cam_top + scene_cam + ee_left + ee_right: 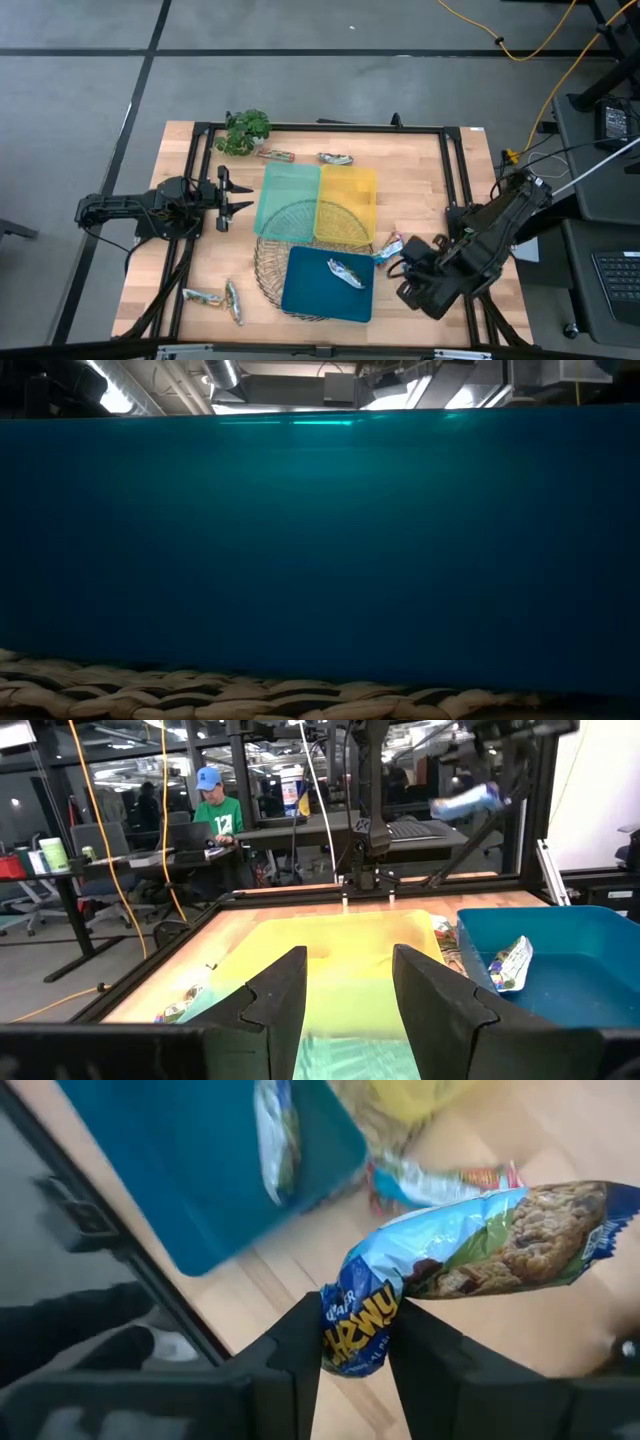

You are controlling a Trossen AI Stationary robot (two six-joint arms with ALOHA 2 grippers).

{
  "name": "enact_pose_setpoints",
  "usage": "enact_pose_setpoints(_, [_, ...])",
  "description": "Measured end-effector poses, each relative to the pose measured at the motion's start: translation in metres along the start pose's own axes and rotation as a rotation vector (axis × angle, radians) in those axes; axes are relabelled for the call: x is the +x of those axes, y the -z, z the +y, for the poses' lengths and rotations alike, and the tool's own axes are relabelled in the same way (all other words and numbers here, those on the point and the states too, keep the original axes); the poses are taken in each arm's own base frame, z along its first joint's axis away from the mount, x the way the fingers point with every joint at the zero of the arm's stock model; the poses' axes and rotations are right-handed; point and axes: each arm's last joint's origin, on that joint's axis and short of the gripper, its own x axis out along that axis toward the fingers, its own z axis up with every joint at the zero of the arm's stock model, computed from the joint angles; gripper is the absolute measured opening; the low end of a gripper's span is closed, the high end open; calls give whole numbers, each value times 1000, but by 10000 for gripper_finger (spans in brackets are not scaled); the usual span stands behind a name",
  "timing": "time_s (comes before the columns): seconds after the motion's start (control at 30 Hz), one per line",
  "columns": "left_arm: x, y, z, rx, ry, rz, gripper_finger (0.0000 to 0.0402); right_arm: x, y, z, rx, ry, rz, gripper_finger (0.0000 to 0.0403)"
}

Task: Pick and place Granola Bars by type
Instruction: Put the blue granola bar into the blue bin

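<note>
My right gripper [355, 1342] is shut on a blue granola bar [500, 1240] and stands above the table beside the blue tray's [300, 290] right edge; the left wrist view shows this bar [470, 800] raised in the air. A silver bar [345, 272] lies in the blue tray. A second blue bar [440, 1180] lies on the wood below the held one. Two bars [277, 155] [335, 158] lie beyond the trays, and two more [200, 296] [234, 300] lie near the table's near left corner. My left gripper [235, 195] waits open, left of the green tray [288, 195]. My right gripper pinches the blue bar by one end of its wrapper [352, 1320] between its two fingers. The rest of the bar sticks out beyond the fingertips, bent sideways. The bar is lifted clear of the table.
A yellow tray [350, 195] sits next to the green one, both partly over a wire basket [268, 262], which also bears the blue tray. A leafy plant [245, 130] stands at the far left corner. The blue tray's wall [320, 550] fills the low view. People sit at desks beyond the table.
</note>
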Motion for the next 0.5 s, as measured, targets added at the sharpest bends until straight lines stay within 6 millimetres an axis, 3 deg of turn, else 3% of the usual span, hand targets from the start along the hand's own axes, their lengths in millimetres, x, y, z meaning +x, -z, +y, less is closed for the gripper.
enact_pose_setpoints(0.27, [0, 0, 0, 0, -1, 0, 143, -25, -22, -21, -62, -97, -66, 111])
enact_pose_setpoints(0.5, [0, 0, 0, 0, 0, 0, 143, -27, -60, -18, -208, -274, -92, 111])
